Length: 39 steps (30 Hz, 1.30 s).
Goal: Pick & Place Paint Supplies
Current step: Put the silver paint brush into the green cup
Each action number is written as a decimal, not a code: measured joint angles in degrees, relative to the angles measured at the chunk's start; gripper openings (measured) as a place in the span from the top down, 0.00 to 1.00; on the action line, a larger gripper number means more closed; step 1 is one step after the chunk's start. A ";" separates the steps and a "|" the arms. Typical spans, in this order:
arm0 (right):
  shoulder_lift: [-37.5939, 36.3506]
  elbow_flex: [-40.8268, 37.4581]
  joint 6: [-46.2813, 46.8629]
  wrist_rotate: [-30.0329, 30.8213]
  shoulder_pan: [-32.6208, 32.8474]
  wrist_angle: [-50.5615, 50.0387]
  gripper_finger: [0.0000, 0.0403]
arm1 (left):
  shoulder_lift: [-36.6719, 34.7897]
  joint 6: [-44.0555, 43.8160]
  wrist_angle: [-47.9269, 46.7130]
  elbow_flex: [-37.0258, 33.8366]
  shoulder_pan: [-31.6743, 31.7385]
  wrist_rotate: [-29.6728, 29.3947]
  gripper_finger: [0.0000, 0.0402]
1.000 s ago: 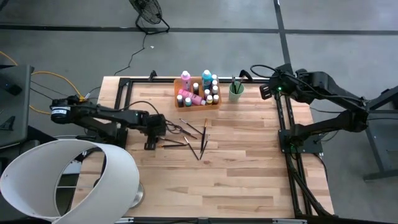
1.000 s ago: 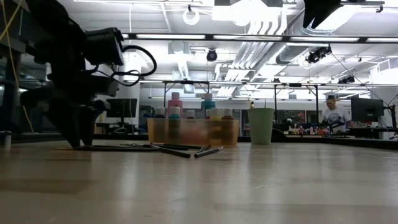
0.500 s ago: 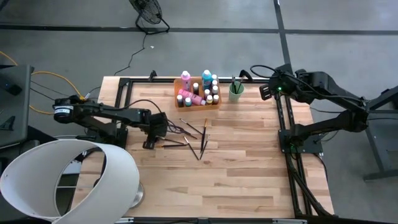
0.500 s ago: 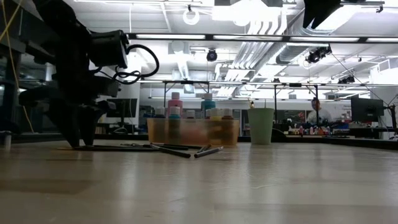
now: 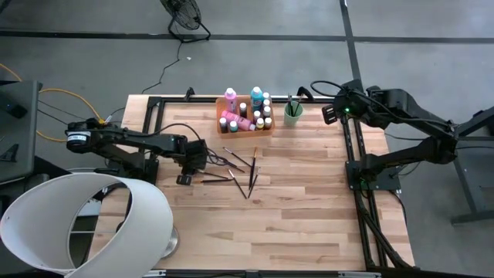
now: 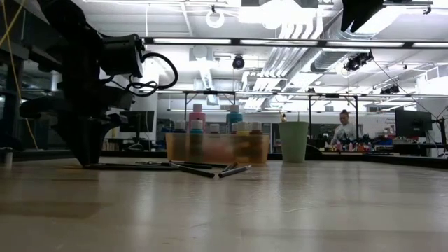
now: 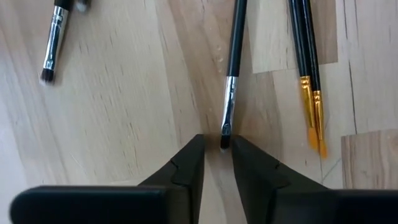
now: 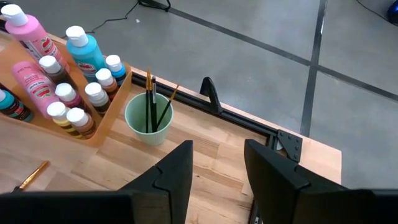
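Several thin dark-handled paintbrushes [image 5: 235, 166] lie flat on the wooden table. My left gripper [image 5: 184, 179] points down at the left end of one brush [image 5: 212, 179]. Its fingers stand close on either side of that brush's bristle tip [image 7: 224, 142], with a narrow gap open between them [image 7: 217, 152]. Paint bottles with white caps [image 5: 251, 108] stand in the orange tray [image 5: 245, 128] at the far edge. Beside it, the green cup [image 5: 292, 113] holds a few brushes [image 8: 152, 102]. My right gripper [image 8: 217, 165] hangs open high above the table's far right, near the cup. My left gripper comes from above, pointing down, with a finger [image 7: 189, 165] on each side of the brush's bristle tip [image 7: 224, 142]. The brush lies flat on the table. I cannot tell whether the fingers touch it.
Two yellow-bristled brushes [image 7: 309, 93] and one more [image 7: 53, 43] lie close to the left gripper. A large white shade-like object [image 5: 85, 224] covers the near left corner. A black frame rail [image 5: 355, 154] runs along the right side. A person [image 6: 343, 127] stands far behind the table.
My left gripper's fingers have drawn closer together at the table top, about the brush's tip. The gripper has tipped slightly while staying at that spot. The brushes lie where they were.
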 joint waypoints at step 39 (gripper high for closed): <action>0.02 0.02 -19.61 -20.50 2.04 11.25 0.65 | 0.17 -10.99 -12.17 22.84 0.01 0.05 1.00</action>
